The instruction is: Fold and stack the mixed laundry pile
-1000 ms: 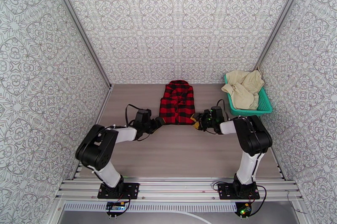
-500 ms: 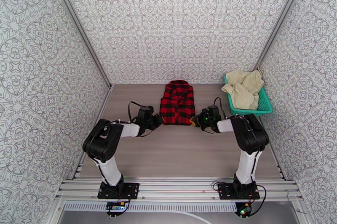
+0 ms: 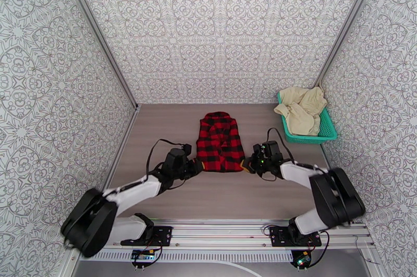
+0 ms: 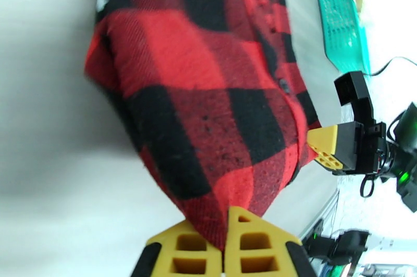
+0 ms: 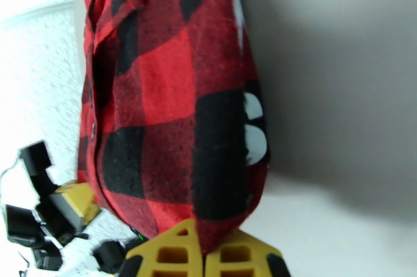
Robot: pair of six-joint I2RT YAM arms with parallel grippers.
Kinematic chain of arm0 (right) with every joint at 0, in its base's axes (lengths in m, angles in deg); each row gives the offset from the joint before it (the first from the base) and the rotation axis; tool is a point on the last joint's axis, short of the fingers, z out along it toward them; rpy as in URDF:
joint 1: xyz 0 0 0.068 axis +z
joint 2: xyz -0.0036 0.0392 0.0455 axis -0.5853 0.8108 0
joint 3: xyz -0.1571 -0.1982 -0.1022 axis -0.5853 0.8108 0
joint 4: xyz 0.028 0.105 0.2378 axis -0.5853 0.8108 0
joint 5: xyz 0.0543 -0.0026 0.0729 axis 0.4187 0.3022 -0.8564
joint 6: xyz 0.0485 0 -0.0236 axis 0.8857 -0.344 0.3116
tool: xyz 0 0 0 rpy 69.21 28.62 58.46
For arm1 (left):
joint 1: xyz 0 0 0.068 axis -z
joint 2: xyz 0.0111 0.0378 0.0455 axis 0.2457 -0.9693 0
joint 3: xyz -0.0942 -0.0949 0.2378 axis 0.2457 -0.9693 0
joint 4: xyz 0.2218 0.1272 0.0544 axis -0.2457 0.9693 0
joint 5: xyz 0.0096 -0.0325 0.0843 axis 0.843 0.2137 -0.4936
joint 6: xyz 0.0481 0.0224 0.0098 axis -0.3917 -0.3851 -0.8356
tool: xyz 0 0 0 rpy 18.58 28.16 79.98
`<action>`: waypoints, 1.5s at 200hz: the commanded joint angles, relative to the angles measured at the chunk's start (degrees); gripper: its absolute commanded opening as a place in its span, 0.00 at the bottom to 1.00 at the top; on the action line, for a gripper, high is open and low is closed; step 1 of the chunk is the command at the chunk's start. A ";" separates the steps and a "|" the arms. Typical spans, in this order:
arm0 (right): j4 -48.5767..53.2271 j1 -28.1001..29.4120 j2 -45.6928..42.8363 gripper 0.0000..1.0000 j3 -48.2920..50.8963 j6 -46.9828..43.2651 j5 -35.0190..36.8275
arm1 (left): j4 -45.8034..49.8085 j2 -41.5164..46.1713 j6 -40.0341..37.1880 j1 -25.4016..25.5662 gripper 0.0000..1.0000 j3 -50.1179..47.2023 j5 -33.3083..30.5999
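While both grippers clamp the near hem, the fold depends on symmetry. The left gripper (image 4: 228, 223) is closed on the left hem corner of the red-and-black flannel shirt (image 3: 220, 136). The right gripper (image 5: 200, 234) is closed on the right corner. The shirt lies mid-table (image 3: 219, 194), collar away from the arms.

Recommended: raise both corners together, keep the hem taut and level, carry it toward the collar, and lower it square. An uneven lift would likely skew the fold.

The teal mesh basket (image 3: 308, 139) stands at the far right, apart from the shirt. It holds the cream-beige cloth pieces (image 3: 301, 109), heaped above its rim.
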 commanded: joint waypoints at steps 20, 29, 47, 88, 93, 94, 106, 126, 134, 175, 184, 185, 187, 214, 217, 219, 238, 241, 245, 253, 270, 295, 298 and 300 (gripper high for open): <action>17.37 0.04 -5.76 0.00 -11.27 -7.45 9.87 | 16.40 1.54 -4.45 -3.43 0.00 9.86 -3.23; 18.28 -0.04 -4.39 0.00 -14.43 -8.21 10.12 | 16.76 -0.72 -5.40 -5.39 0.00 13.19 -0.76; 18.85 -0.18 -0.19 0.00 -21.65 -9.51 10.19 | 15.85 -6.66 -6.90 -9.05 0.00 20.12 3.67; 17.13 -1.98 12.14 0.00 -35.32 -11.28 7.43 | 14.03 -20.69 -8.82 -14.76 0.00 35.43 9.50; 16.79 -2.38 13.51 0.00 -36.67 -11.31 6.96 | 13.98 -22.33 -8.92 -15.28 0.00 36.98 10.16; 16.70 -2.43 13.78 0.00 -37.01 -11.34 6.84 | 13.99 -22.68 -8.92 -15.33 0.00 37.34 10.27; 15.53 -3.20 17.32 0.00 -40.50 -11.28 4.91 | 13.21 -26.24 -8.75 -16.27 0.00 40.71 11.29; 14.38 -4.36 23.43 0.00 -46.40 -10.92 0.67 | 12.07 -31.29 -8.64 -17.36 0.00 45.96 12.76; 14.21 -4.83 25.97 0.00 -48.87 -10.69 -0.58 | 11.97 -33.10 -8.50 -17.67 0.00 47.84 13.04; 12.97 -7.60 37.14 0.00 -58.30 -8.94 -3.91 | 9.67 -43.04 -6.79 -20.38 0.00 55.18 15.11; 12.54 -8.16 39.97 0.02 -60.65 -8.70 -5.19 | 8.79 -45.44 -6.27 -21.10 0.00 56.70 15.80; 12.54 -8.16 39.97 0.02 -60.65 -8.70 -5.19 | 8.67 -45.70 -6.23 -21.14 0.00 56.83 15.90; 12.28 -8.30 40.74 0.02 -61.15 -8.64 -5.49 | 8.49 -46.32 -6.12 -21.34 0.00 57.06 16.06; 4.31 -9.43 50.29 0.05 -67.67 -6.85 -10.78 | 0.11 -55.65 -3.00 -23.05 0.00 61.65 21.58; 2.99 -9.47 51.34 0.05 -68.31 -6.59 -11.06 | -0.87 -56.83 -2.65 -23.15 0.00 62.49 22.19; 2.16 -9.51 51.97 0.05 -68.67 -6.42 -11.17 | -1.52 -57.56 -2.36 -23.25 0.00 62.83 22.46; -4.97 -9.95 58.34 0.05 -71.84 -3.94 -12.11 | -5.95 -64.23 -1.61 -23.53 0.01 66.65 22.05; -5.88 -10.02 59.40 0.05 -72.49 -3.55 -12.29 | -6.22 -65.07 -1.62 -23.60 0.01 67.36 21.84; -6.98 -10.09 60.65 0.07 -73.14 -2.97 -12.28 | -6.39 -66.20 -1.73 -23.64 0.01 68.16 21.44; -9.41 -10.30 62.99 0.13 -74.22 -1.91 -12.39 | -6.61 -68.34 -2.20 -23.70 0.03 70.15 21.16; -10.70 -10.70 66.64 0.30 -76.66 -1.61 -13.04 | -5.76 -71.85 -3.18 -24.03 0.15 73.37 20.07; -10.23 -11.10 64.38 0.45 -74.79 -5.42 -12.47 | -7.41 -72.16 -3.53 -24.81 0.46 73.19 19.45; -9.82 -11.14 63.73 0.46 -74.35 -6.30 -12.10 | -7.37 -71.89 -3.67 -24.85 0.48 73.14 19.48; -9.50 -11.22 63.24 0.47 -74.13 -6.81 -11.96 | -7.30 -71.72 -3.76 -24.82 0.49 73.09 19.44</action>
